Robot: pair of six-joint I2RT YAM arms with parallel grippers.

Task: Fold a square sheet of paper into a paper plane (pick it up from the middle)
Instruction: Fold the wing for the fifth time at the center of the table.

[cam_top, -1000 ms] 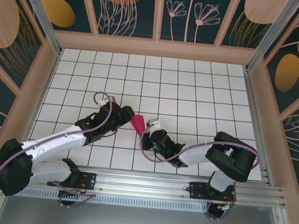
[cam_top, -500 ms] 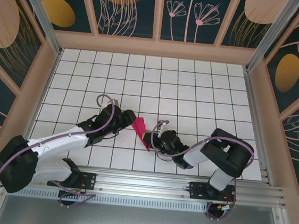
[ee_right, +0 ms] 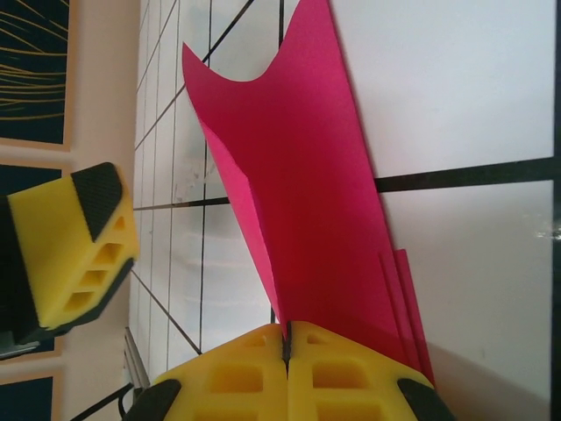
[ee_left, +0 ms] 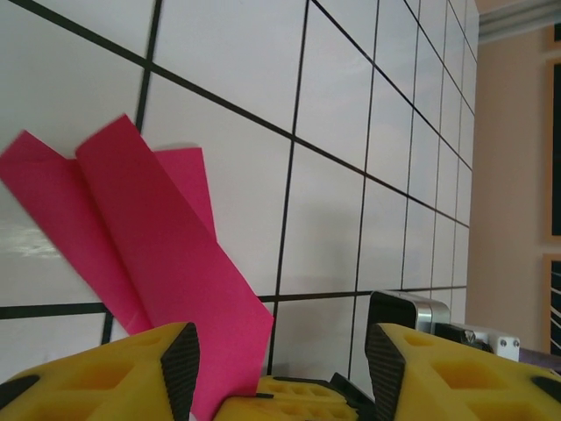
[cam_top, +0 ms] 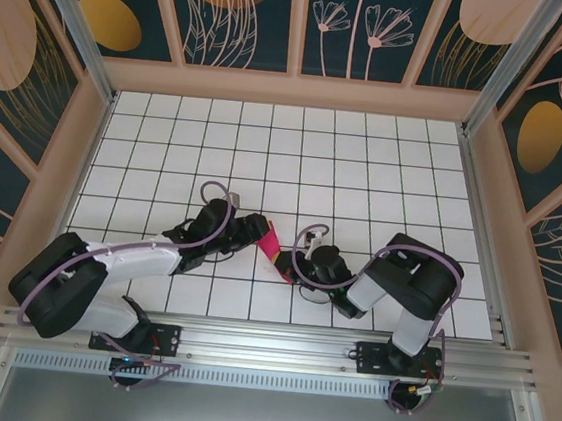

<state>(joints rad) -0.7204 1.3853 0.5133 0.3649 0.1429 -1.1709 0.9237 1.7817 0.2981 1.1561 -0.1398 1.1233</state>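
One edge of the paper plane [ee_right: 298, 175] is pinched in the right gripper [ee_right: 287, 333].

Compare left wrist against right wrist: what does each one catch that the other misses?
Left wrist: left gripper with jaws apart, the folded pink paper rising from between them in separate flaps, and a silver-and-black housing past one finger. Right wrist: right gripper shut on the paper's edge, with a yellow finger of the left gripper standing apart from the paper. Both: the pink paper over the white gridded table.
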